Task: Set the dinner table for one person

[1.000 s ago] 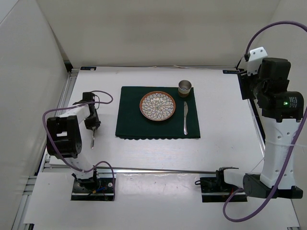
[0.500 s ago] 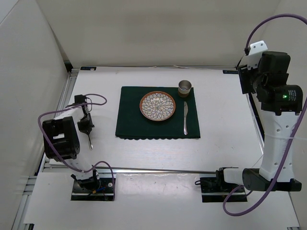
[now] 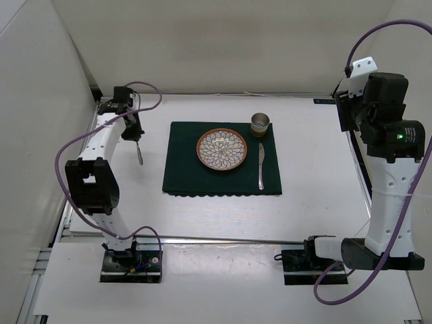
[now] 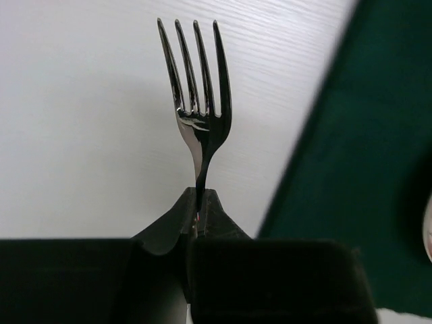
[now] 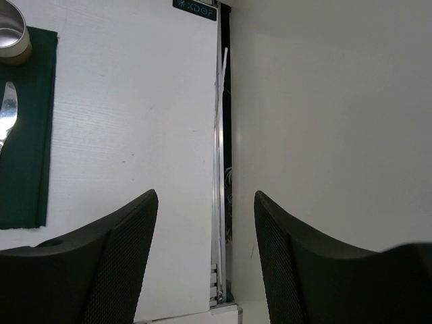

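Steel fork [image 4: 199,115] clamped in left gripper [image 4: 198,206]; right gripper [image 5: 206,202] apart, XDOF label [image 5: 196,8] beyond

text: XDOF | on: dark label [image 5: 194,8] | where: dinner table [image 5: 135,101] far edge

White-and-black left arm [image 3: 104,142] and right arm [image 3: 388,202] trail looping purple cables [image 3: 316,293].

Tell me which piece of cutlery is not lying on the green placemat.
The fork: the left gripper pinches its handle, over the bare dinner table left of the placemat. The knife lies on the placemat, right of the plate.
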